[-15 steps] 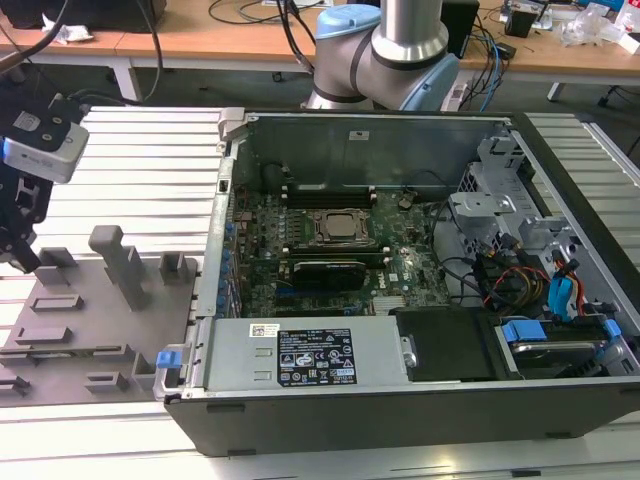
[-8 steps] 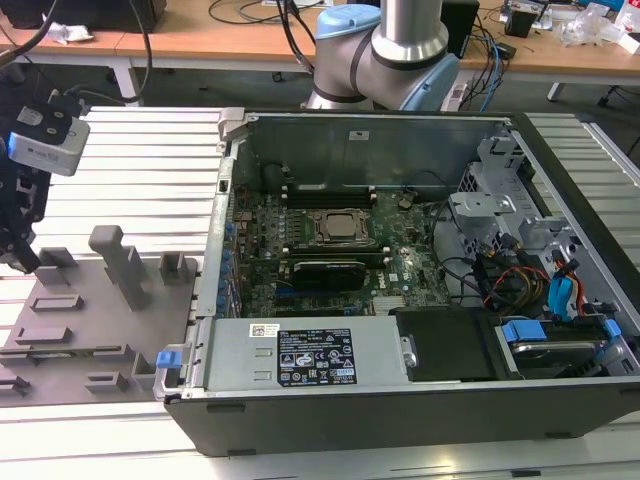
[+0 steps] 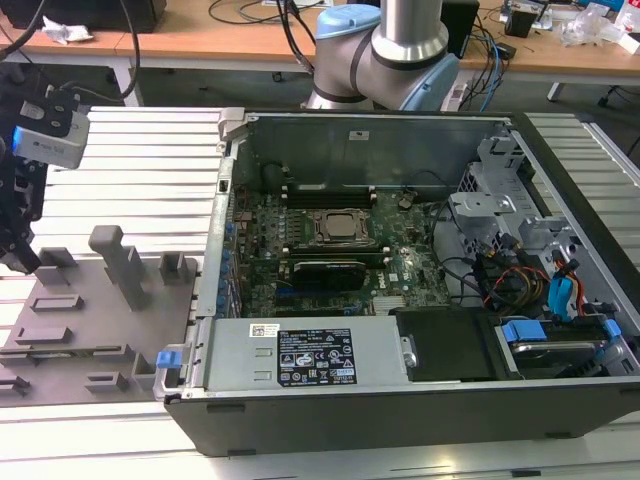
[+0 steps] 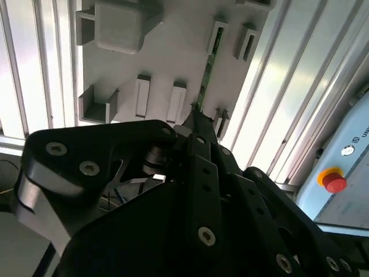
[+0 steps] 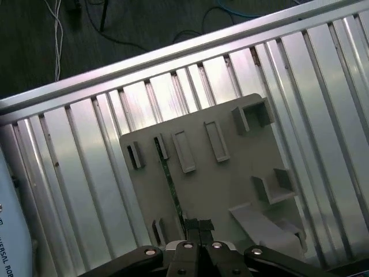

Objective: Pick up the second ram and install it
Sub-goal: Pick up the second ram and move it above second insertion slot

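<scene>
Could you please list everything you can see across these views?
second ram: one, green, on edge between holders on the fixture plate.
fixture plate: one, grey, on the table, exterior view's left.
table: one, silver, slatted, under plate and case.
computer case: one, black, open, exterior view's right.
motherboard: one, green, inside the case.
finned card: one, black, on the motherboard.
emergency button: one, red, in the second wrist view.
robot arm: one, silver and blue, beyond the case.
gripper: one, black, at the ram's end.
</scene>
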Motion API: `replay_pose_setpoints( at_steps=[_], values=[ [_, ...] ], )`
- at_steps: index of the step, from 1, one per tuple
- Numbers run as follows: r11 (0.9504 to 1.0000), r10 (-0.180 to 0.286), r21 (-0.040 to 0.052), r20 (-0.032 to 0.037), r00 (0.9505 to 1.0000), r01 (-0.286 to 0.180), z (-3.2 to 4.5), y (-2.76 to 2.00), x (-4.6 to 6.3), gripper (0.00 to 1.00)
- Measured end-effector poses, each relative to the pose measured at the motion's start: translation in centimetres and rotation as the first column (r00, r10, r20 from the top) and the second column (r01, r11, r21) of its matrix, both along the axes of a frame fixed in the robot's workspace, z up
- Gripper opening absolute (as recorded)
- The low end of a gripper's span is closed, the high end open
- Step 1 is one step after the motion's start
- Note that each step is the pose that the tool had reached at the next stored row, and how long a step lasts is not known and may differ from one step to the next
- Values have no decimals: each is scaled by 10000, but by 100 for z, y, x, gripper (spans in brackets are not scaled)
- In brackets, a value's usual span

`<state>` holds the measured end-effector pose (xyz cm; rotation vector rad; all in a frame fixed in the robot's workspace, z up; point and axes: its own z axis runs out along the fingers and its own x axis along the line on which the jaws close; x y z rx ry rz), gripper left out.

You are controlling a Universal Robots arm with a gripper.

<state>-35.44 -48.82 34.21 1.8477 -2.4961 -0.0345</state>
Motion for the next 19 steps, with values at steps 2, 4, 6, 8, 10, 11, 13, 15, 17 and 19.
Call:
replay_pose_setpoints(
  at_steps=[2, 4, 6, 8, 10, 11, 13, 15, 17, 19],
  values=[
    [9997, 235, 0, 0, 9997, -235, 0, 0, 0, 11],
    [9989, 476, 0, 0, 9989, -476, 0, 0, 0, 11],
    [9978, 656, 0, 0, 9978, -656, 0, 0, 0, 11],
    [9967, 815, 0, -1, 9967, -815, 0, 0, 0, 11],
    [9954, 962, 0, 0, 9954, -962, 0, 0, 0, 11],
    [9941, 1088, 0, 0, 9941, -1088, 0, 0, 0, 11],
    [9901, 1406, -1, 0, 9901, -1406, 0, 0, 0, 11],
    [9884, 1516, 0, 0, 9884, -1516, 0, 0, 0, 11],
    [9853, 1706, 0, 0, 9853, -1706, 0, 0, 0, 11],
    [9820, 1889, 0, 0, 9820, -1889, 0, 0, 0, 11]
  ],
)
